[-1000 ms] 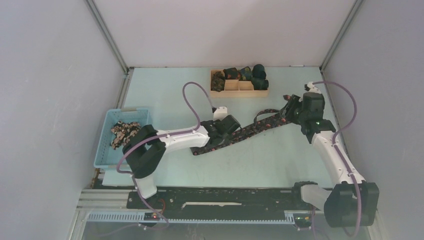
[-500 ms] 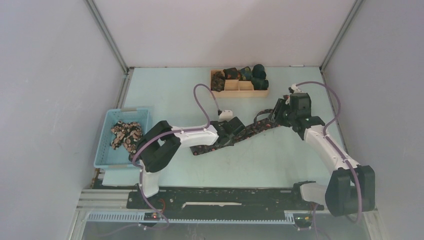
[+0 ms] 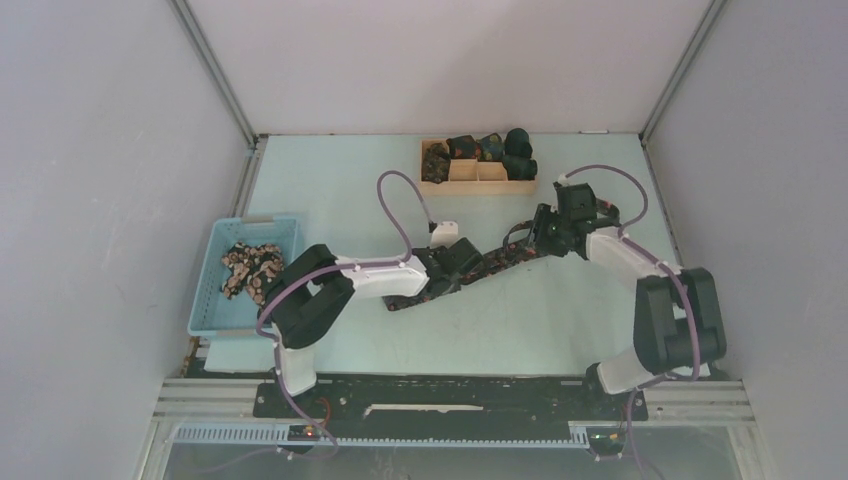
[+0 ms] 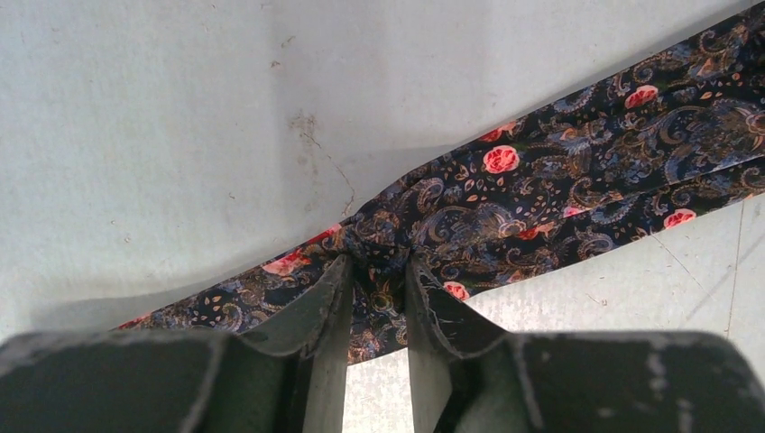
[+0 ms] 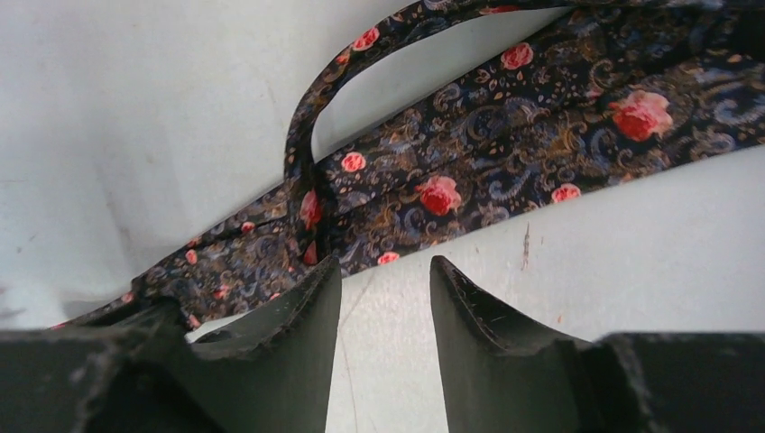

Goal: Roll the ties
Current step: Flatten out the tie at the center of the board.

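One dark floral tie [image 3: 503, 259] lies diagonally across the table, from front left to back right. In the left wrist view my left gripper [image 4: 379, 263] is shut on the tie [image 4: 577, 180], and the fabric bunches up between its fingertips. From above, the left gripper [image 3: 452, 262] sits on the tie's left part. My right gripper [image 5: 385, 267] stands open over bare table, its left fingertip just short of the tie [image 5: 505, 153]. A narrow strip of the tie arches up in a loop [image 5: 305, 135]. From above, the right gripper [image 3: 543, 236] is short of the tie's far right end.
A wooden divided tray [image 3: 478, 187] at the back holds several rolled ties [image 3: 518, 150]. A light-blue basket [image 3: 213, 300] at the left holds a heap of unrolled ties [image 3: 250, 268]. Grey walls close in both sides.
The left jaws have closed on the tie's left part. The right arm has swung left and forward along the tie, its gripper still open.
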